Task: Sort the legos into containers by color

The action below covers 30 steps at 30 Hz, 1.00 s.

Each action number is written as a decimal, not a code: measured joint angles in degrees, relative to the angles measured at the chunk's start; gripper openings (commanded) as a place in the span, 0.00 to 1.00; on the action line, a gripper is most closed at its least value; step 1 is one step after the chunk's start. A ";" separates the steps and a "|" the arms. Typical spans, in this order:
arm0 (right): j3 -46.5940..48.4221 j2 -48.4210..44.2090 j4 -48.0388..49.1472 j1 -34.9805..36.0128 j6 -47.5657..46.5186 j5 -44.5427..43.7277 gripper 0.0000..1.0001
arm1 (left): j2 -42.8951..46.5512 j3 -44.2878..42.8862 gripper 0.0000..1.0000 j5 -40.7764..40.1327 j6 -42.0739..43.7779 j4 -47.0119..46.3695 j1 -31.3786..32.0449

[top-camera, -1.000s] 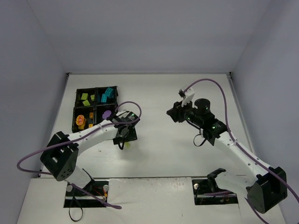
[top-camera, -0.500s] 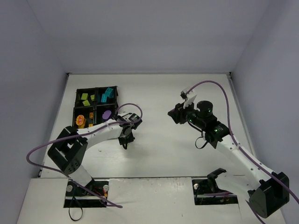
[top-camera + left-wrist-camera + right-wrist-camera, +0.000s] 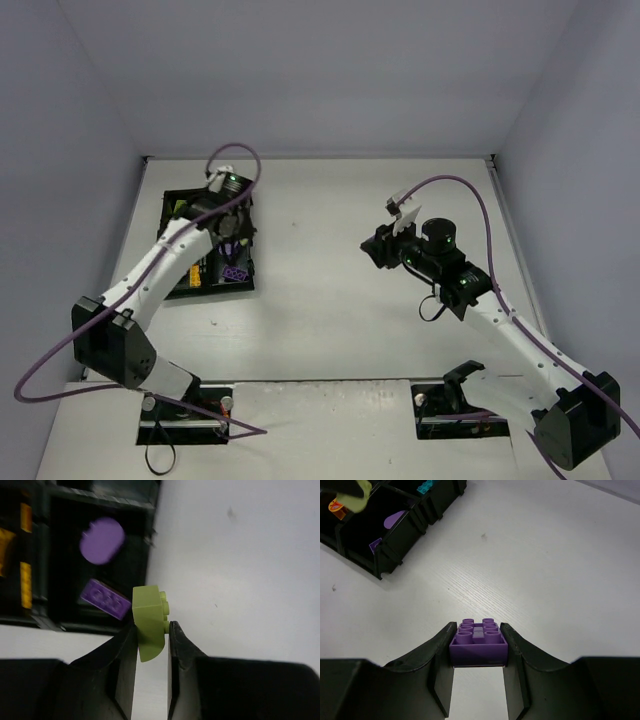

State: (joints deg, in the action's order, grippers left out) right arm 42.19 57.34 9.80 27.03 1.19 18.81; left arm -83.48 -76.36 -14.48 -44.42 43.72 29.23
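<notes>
Legos, item 1: yellow-green plastic brick [image 3: 146, 607]. It is pinched btwn the two black fingers of the left gripper [image 3: 151, 629], jaws closed to the brick's width, studs facing right in the wrist view. Loc: held up at the outer wall of the black plastic four-compartment tray [image 3: 65, 575]. Behind it I see part tray rim, part white table [image 3: 240, 555].

Item 2: purple studded plastic brick [image 3: 479, 650]. It is clamped in the right gripper [image 3: 477, 628], fingers snug on both sides, studs up. Loc: above bare table, well apart from the tray, which sits upper left in that wrist view.

Items 3–4: purple oval piece [image 3: 102, 540] & purple rectangular brick [image 3: 106, 598]. Both lie loose in one compt, near each other, not touching. This compt is the one nearest item 1.

Item 5: orange pieces [image 3: 25, 580]. They are in the compt next to the purple one. Count unclear to me, partly cut off.

Item 6: cyan brick [image 3: 424, 486]. It is in a farther compt, only partly in view.

Overhead: left arm [image 3: 160, 265] stretches across the tray and hides most of the far compts. Right arm [image 3: 520, 340] reaches over the table's right half.
</notes>
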 measured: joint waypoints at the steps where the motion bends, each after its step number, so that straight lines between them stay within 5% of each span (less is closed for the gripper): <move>1: 0.00 0.00 -0.02 0.00 -0.22 0.02 0.01 | -0.33 -1.49 0.02 0.28 1.81 -0.07 -3.10; 9: 0.00 -0.07 -0.81 0.00 -1.62 0.39 0.01 | -12.55 -15.17 0.02 3.19 14.34 -0.68 -22.88; 18: 0.00 -0.04 -1.14 0.00 -2.62 3.93 0.02 | -29.62 -27.36 0.10 4.61 21.27 -2.34 -30.34; 30: 4.72 8.57 -1.44 0.50 -5.20 8.92 0.01 | -36.13 -33.46 0.63 6.38 25.29 -3.32 -33.05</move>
State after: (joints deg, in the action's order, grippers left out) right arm 46.92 65.91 8.36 27.53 -4.01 27.73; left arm -119.61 -109.82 -8.10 -19.14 40.40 -3.81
